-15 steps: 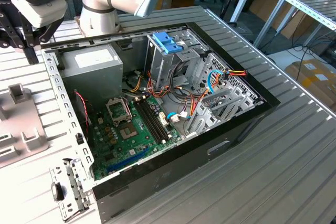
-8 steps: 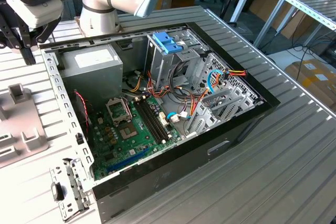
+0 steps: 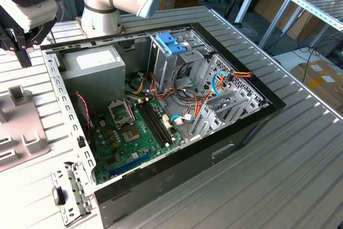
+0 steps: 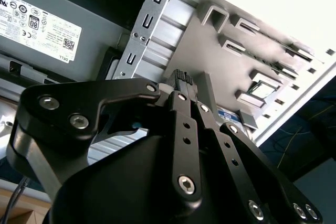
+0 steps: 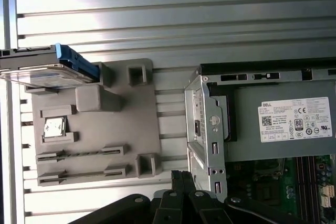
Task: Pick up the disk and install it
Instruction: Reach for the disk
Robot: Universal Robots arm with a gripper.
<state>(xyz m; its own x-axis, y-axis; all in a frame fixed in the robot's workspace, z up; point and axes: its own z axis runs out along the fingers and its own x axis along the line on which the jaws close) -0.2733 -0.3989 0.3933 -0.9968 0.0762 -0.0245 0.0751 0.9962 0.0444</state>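
Gripper (image 4: 182, 77) linkage closest to lens in both wrist views, black, jaws pressed together, nothing between them (tips meet just off the case's metal edge). In the exterior view the gripper (image 3: 21, 57) hangs at the exterior view's left, outside the case, above the grey fixture plate (image 3: 21, 127).

The disk (image 5: 50, 69) is not picked up. It sits on a corner of the fixture plate (image 5: 131, 124), one long edge overhanging the plate rim, blue rail end toward the plate's middle. It is well apart from the gripper (image 5: 181, 177), at the plate end away from it, untouched. Open plate surface lies between the two, broken by raised blocks and slots. A small square chip (image 5: 54, 128) lies in a pocket just beside the disk.

The plate sits just beside the open computer case (image 3: 241, 132); a strip of bare counter (image 5: 157, 14) shows between them. Inside the case: power supply (image 5: 283, 124) with white label near the plate side, motherboard (image 3: 134, 132) on the floor of the case, drive cage with blue latch (image 3: 171, 41) at the far side, loose cables around it.

The counter (image 3: 278, 186) is ribbed metal, wide and bare at the exterior view's right of the case. Beyond it: wooden desks, a metal rack, a cardboard box (image 3: 316, 73) on the floor.
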